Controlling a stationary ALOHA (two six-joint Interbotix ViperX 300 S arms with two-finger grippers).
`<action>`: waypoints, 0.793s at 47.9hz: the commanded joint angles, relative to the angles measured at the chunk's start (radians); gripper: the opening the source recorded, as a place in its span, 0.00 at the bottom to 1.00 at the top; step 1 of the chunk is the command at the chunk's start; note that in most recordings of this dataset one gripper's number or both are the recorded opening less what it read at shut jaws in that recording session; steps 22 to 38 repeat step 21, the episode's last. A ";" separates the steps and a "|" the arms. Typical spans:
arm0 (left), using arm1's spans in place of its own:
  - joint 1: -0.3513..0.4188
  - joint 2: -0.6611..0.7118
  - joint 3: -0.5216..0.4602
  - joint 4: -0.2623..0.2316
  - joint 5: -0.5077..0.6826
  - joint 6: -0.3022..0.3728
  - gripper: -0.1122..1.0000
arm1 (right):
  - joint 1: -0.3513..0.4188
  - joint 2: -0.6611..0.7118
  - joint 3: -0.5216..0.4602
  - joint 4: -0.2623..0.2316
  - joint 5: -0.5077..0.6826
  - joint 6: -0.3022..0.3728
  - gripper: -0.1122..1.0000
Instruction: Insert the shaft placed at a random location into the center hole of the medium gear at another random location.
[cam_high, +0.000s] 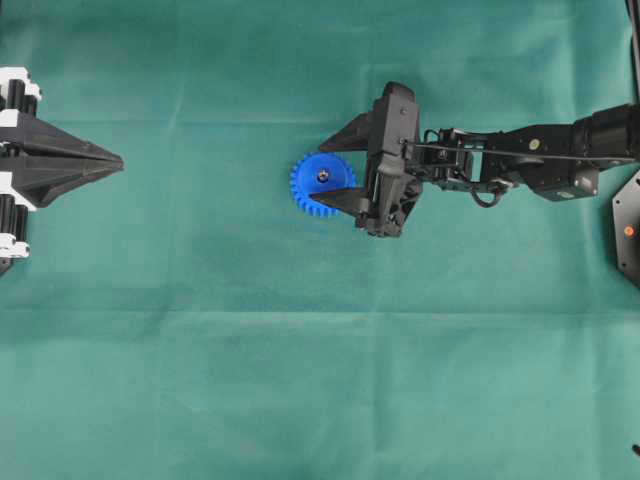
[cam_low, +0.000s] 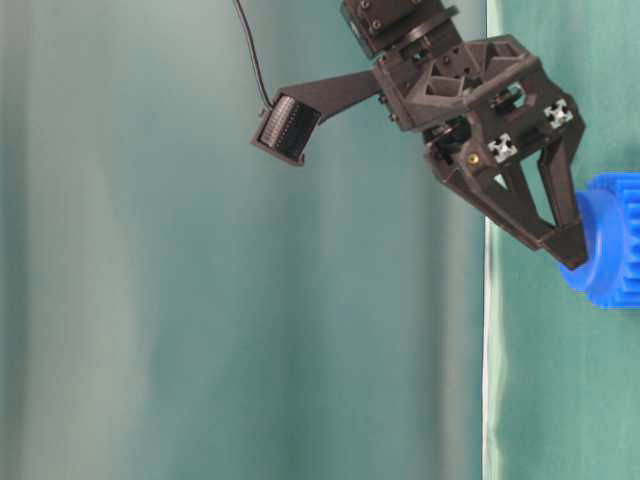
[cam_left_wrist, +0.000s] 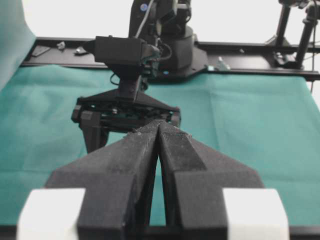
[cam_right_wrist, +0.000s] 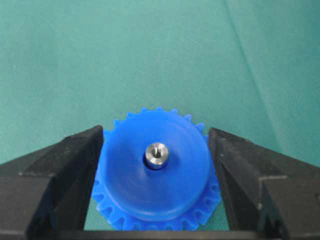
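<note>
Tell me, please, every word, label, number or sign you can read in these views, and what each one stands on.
None: no view shows readable text.
The medium gear and the shaft seated at its centre carry no markings.
The right claw, open around the gear's hub, and the shut left claw are plain black.
The green cloth is unprinted.
Small fittings on the rear black rail are too small to show any lettering.

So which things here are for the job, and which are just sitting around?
For the job:
- bright blue plastic toothed gear
- small silvery metal pin, already standing in the gear's centre hole
- right pincer, open, its fingers on either side of the gear

Just there:
- green cloth covering the table
- left pincer, shut and parked far off
</note>
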 joint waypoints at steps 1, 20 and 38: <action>0.003 0.008 -0.021 0.003 -0.009 0.002 0.10 | 0.006 -0.054 -0.023 -0.003 0.018 -0.009 0.84; 0.003 0.005 -0.021 0.003 -0.005 0.002 0.10 | 0.006 -0.222 -0.002 -0.005 0.132 -0.011 0.85; 0.003 0.003 -0.023 0.003 -0.005 0.002 0.10 | 0.006 -0.229 0.000 -0.005 0.132 -0.011 0.85</action>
